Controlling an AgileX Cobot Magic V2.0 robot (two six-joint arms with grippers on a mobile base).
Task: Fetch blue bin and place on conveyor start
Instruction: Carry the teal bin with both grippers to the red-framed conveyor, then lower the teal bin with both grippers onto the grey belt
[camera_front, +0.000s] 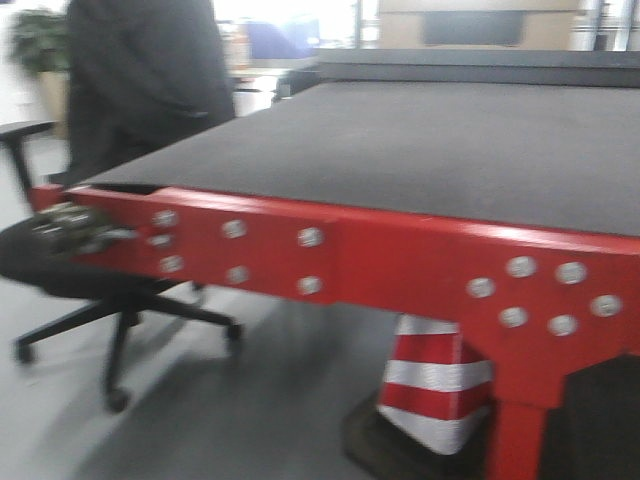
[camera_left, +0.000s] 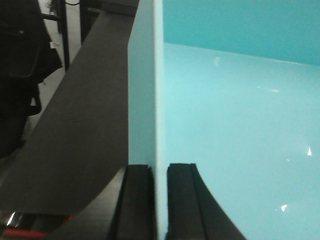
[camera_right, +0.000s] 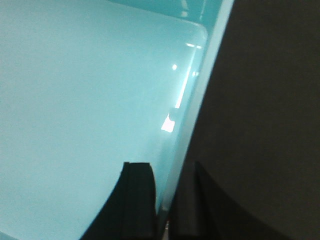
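Observation:
The blue bin (camera_left: 235, 130) fills the left wrist view as a pale aqua tub; my left gripper (camera_left: 160, 200) is shut on its left wall, one finger outside and one inside. In the right wrist view the blue bin (camera_right: 75, 100) shows its floor and right wall, and my right gripper (camera_right: 167, 200) is shut on that wall. The conveyor start (camera_front: 400, 150) lies ahead in the front view: a wide black belt ending at a red bolted frame (camera_front: 380, 255). Black belt (camera_left: 85, 120) also shows beside the bin under the left wrist. Neither gripper nor the bin appears in the front view.
A dark jacket hangs over the office chair's back at the belt's left edge. The black office chair (camera_front: 90, 290) is at the left of the frame. A red-and-white traffic cone (camera_front: 435, 385) stands under the frame beside a red leg (camera_front: 515, 440).

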